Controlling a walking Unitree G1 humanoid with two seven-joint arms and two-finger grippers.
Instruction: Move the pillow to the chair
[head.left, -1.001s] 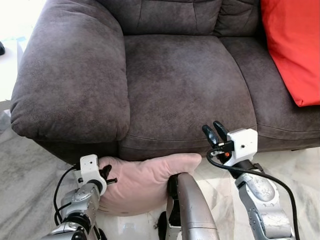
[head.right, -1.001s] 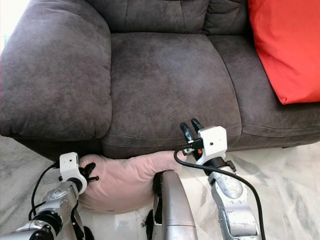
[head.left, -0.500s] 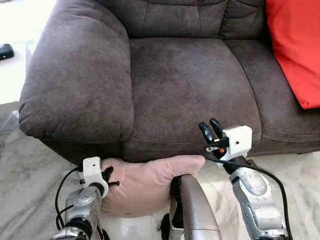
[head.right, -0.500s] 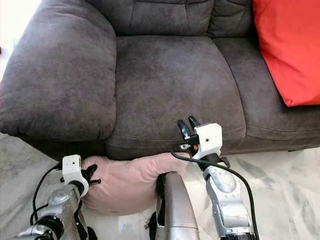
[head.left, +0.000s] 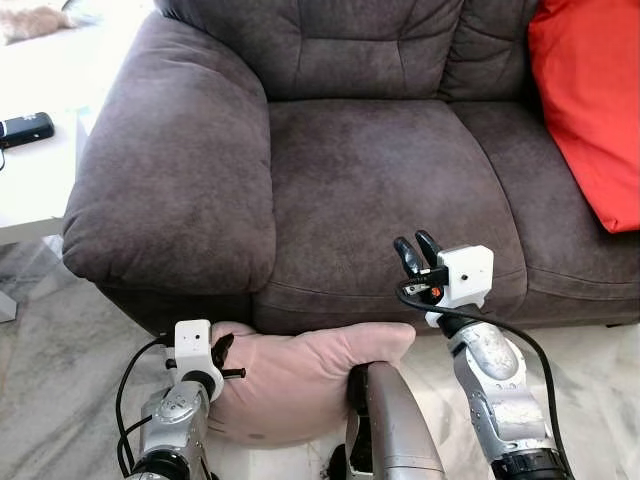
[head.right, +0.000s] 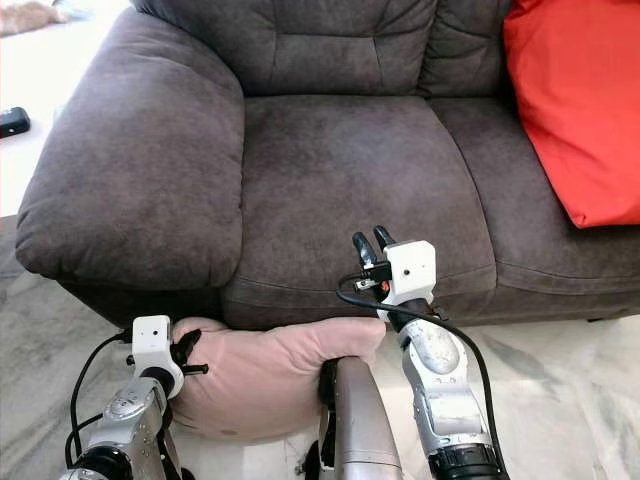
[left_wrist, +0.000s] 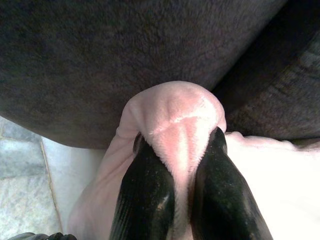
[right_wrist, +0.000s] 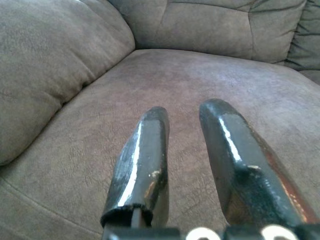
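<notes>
Down low in front of the dark brown sofa (head.left: 370, 190), the left gripper (left_wrist: 176, 150) pinches the pink pillow's (head.left: 300, 375) corner; right gripper (head.left: 417, 252) hovers empty, fingers slightly apart, above the seat's near edge.

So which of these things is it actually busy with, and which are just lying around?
Part of the job:
- pink pillow, pinched at one corner by the left gripper
- dark brown chair, right in front
- right gripper, empty, over the seat's front edge

Just lying about:
- red cushion on the neighbouring seat
- black gadget on the white table
</notes>
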